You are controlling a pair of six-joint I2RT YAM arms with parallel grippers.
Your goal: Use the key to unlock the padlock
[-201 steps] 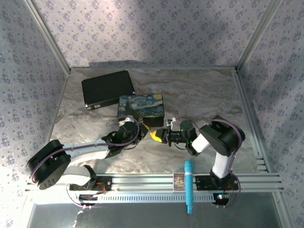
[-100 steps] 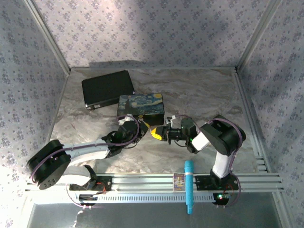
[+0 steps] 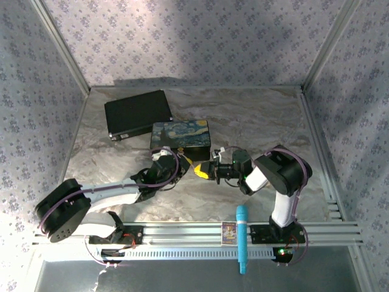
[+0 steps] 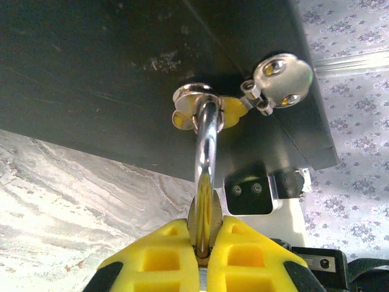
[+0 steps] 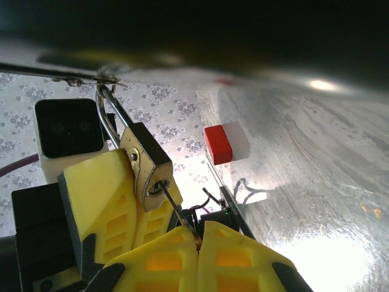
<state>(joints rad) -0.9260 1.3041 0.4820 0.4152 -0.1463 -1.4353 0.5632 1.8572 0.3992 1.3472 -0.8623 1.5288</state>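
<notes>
Right gripper (image 5: 199,241) pinches the key (image 5: 179,213) (tip inside the padlock (image 5: 146,161) keyhole).

- padlock (image 5: 148,165): brass-coloured metal body with a dull sheen; shackle (image 4: 205,137) of mirror-polished silvery metal
- key (image 5: 177,214): thin bare metal, finish too fine to judge
- left gripper (image 4: 204,252) fingers (image 4: 161,258): matt yellow plastic
- table (image 4: 73,182): smooth, glossy, marble-patterned
- painted box (image 4: 91,67): dark, smooth, faintly scuffed side; clasp (image 4: 282,78) of polished metal
</notes>
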